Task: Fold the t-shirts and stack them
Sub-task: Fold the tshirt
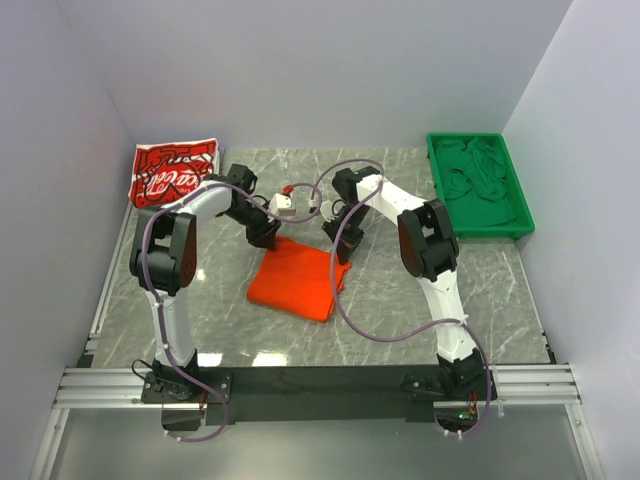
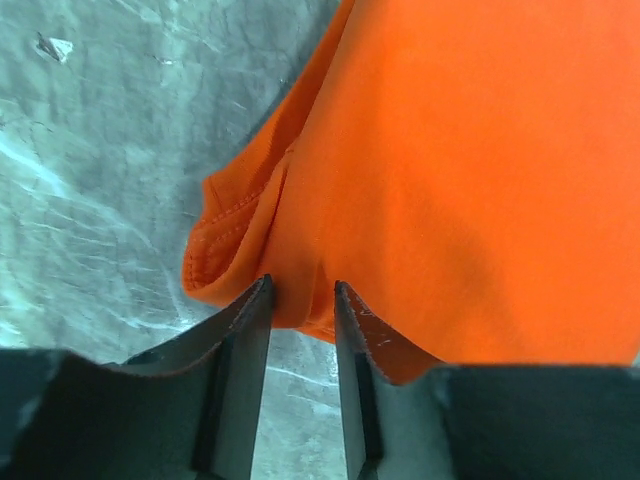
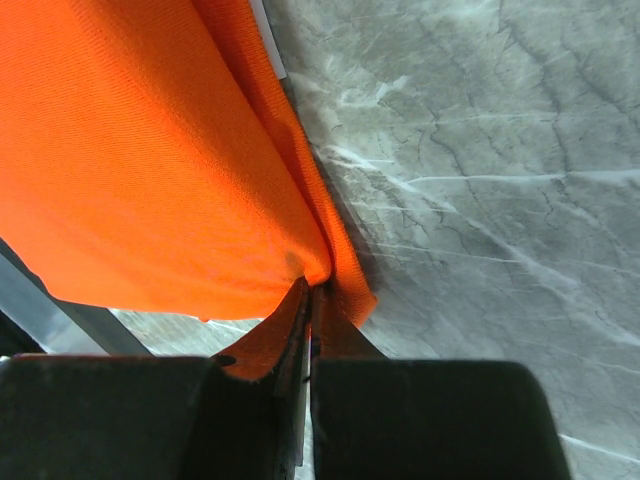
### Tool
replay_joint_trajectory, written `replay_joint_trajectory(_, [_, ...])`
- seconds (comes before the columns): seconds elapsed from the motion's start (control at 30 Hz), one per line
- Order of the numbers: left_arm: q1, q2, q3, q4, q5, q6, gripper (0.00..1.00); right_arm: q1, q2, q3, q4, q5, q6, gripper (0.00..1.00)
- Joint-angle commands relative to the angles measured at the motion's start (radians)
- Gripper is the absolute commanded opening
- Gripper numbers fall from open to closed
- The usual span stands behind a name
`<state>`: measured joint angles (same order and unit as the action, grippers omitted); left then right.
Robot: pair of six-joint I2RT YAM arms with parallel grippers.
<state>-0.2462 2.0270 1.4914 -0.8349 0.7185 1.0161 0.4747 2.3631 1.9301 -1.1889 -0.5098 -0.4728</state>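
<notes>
The orange t-shirt (image 1: pixel 295 275) lies folded on the marble table, in the middle. My left gripper (image 1: pixel 268 236) is at its far left corner; in the left wrist view the jaws (image 2: pixel 300 290) stand apart with the shirt's hemmed corner (image 2: pixel 450 150) at their tips and bare table showing between them. My right gripper (image 1: pixel 338 245) is at the far right corner; in the right wrist view it (image 3: pixel 312 290) is shut on a pinch of the orange cloth (image 3: pixel 130 150). The red t-shirt with white script print (image 1: pixel 172 170) lies folded at the far left corner of the table.
A green plastic tray (image 1: pixel 437 185) holding green cloth stands at the far right. White walls close in the table on the left, back and right. Purple cables loop from both arms over the middle of the table.
</notes>
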Motion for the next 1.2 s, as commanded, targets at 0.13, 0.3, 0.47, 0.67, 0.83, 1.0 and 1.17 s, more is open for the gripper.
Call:
replay_joint_trajectory(0.13, [-0.008,-0.014,0.012,0.026,0.008,-0.001,0.1,0.012,0.064,-0.016,0.063,0.145,-0.018,0.0])
replay_joint_trajectory(0.3, [-0.013,-0.115,-0.002,0.06,0.062,0.018,0.01,0.012,0.087,0.01,0.043,0.151,-0.021,0.0])
replay_joint_trajectory(0.47, [-0.016,-0.128,-0.006,0.152,0.044,-0.049,0.01,0.012,0.09,0.01,0.043,0.152,-0.026,0.0])
replay_joint_trajectory(0.67, [-0.019,-0.025,0.006,0.264,-0.016,-0.129,0.01,0.007,0.087,0.007,0.046,0.163,-0.029,0.0])
replay_joint_trajectory(0.83, [-0.019,0.07,0.053,0.303,-0.08,-0.2,0.01,-0.001,0.084,0.027,0.046,0.185,-0.021,0.0])
replay_joint_trajectory(1.0, [-0.016,0.095,0.063,0.304,-0.106,-0.269,0.01,-0.027,0.102,0.098,0.032,0.254,-0.006,0.0])
replay_joint_trajectory(1.17, [0.005,0.078,0.053,0.312,-0.133,-0.37,0.01,-0.061,0.142,0.202,0.052,0.344,-0.009,0.0])
